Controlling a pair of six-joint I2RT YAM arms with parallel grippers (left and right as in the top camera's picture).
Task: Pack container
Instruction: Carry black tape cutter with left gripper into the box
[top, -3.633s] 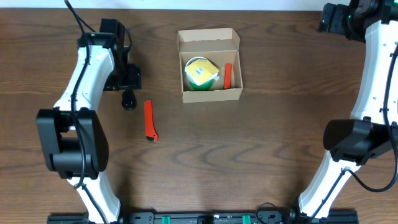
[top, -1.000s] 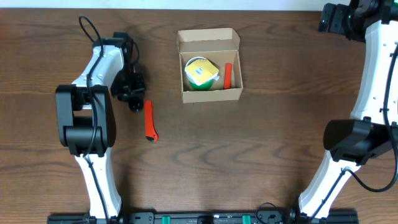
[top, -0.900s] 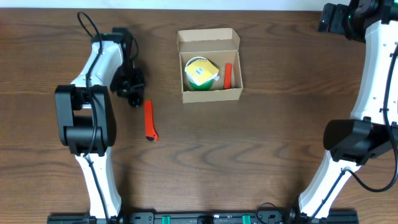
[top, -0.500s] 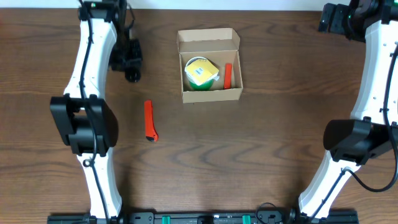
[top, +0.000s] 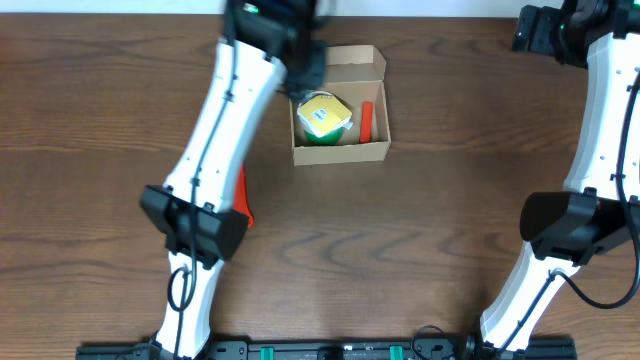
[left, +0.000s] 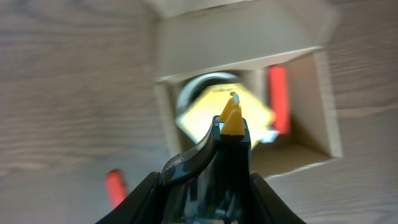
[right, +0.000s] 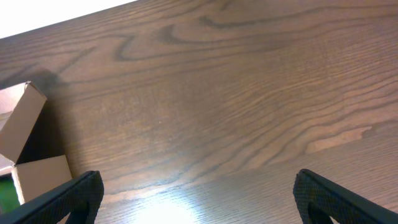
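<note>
Red-orange pen-shaped stick lay on the wooden surface, half under the left arm. Left gripper hung over the back-left corner of the small brown open-flapped cardboard container, mid-surface. Jaws looked narrow; we couldn't tell what they held. Yellow pad on a green roll filled about the left half of it. Risks: clipping the wall, or a drop bouncing off the roll. Right gripper far right, jaws wide, empty.

White arm links, black joints, seemingly smoky-dark left gripper.
</note>
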